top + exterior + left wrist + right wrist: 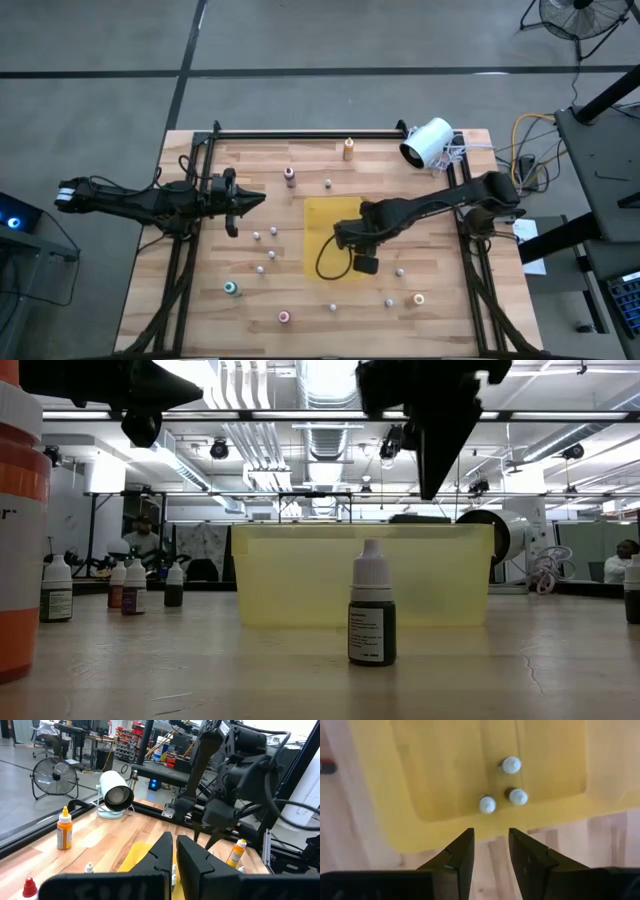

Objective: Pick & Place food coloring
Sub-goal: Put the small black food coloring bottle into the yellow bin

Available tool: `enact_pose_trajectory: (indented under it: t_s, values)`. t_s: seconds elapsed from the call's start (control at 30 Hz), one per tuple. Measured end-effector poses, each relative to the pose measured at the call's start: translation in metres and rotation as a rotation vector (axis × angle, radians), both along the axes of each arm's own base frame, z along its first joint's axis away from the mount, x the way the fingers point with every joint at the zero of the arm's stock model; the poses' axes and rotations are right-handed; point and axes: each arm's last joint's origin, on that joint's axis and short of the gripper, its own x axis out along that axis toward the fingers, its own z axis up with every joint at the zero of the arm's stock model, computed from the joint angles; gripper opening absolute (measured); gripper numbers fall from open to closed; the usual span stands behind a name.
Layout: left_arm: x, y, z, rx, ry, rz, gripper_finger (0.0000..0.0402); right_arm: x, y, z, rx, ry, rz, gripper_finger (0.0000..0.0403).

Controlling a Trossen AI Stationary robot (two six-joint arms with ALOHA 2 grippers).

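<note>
Above yellow bin's (322,222) 3 o'clock rim, right hand (490,852) hangs part-open, empty; risk: clipping rim, tipping 3 bottles (511,765) inside. Left hand (174,854) shut, empty.

yellow bin (470,750), white-capped bottles (511,765), black fingers (460,855)

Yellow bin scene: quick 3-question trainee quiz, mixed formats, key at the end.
1. True or false: the right claw holds a bottle.
2. How many white-capped bottles stand inside the yellow bin in the right wrist view?
3. Multiple choice: where is the left claw? A) over the yellow bin B) over the table's left side, clear of the bin C) beside the white cylinder device

Key:
1. False. The claw is open and empty, above the bin's edge.
2. Three.
3. B. It is shut, holding nothing.
</note>
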Motion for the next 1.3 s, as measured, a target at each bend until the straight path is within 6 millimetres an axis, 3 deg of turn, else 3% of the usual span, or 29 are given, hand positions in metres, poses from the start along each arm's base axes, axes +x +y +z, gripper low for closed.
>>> enact_pose_trajectory:
  t_s: [0.4,0.8,1.03,1.3]
  values:
    - [0.000,0.000,0.000,0.000,0.000,0.000,0.0000,-0.036,0.015,-0.010,0.003,0.031,0.009,0.0114]
    - [0.000,0.000,0.000,0.000,0.001,0.000,0.0000,-0.101,0.026,-0.017,0.024,-0.049,0.161,0.0121]
    - [0.000,0.000,0.000,0.000,0.000,0.000,0.0000,-0.129,0.031,-0.024,0.064,-0.034,0.319,0.0169]
    - [0.000,0.000,0.000,0.000,0.000,0.000,0.0000,-0.134,0.037,-0.030,0.078,-0.045,0.399,0.0215]
